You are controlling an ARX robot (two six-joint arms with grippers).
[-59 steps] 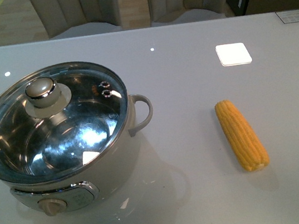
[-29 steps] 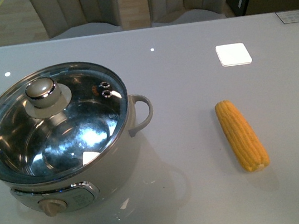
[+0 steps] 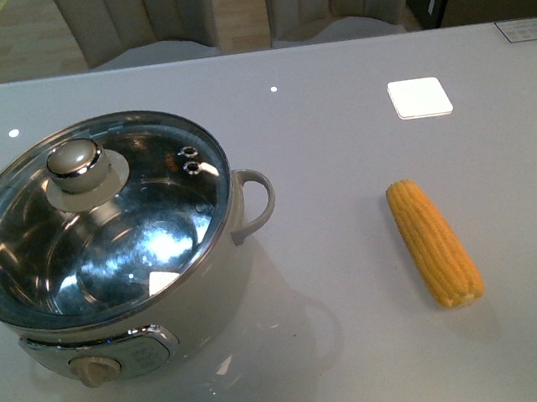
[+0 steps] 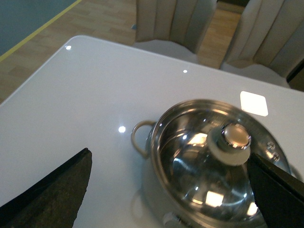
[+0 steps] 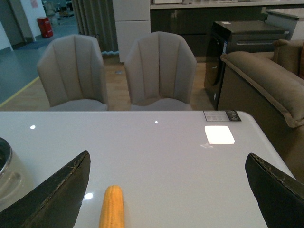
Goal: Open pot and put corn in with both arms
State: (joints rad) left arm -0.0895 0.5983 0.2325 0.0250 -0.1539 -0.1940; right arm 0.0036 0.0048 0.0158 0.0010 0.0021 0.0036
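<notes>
Zero change over last sec: glass lid (image 3: 100, 221) shut on pot (image 3: 193, 303), corn (image 3: 433, 242) lies on table (image 3: 364, 369), well apart to its right. Left gripper (image 4: 168, 161) & right gripper (image 5: 168, 161) both spread wide, empty; task unstarted.

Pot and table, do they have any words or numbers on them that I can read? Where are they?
None can be read in these pictures.
Label at the far right corner of the table: dark with light print, too small to read.
Control panel on the front of the pot, beside the knob: faint markings, too blurred to read.
Corn: no writing.
</notes>
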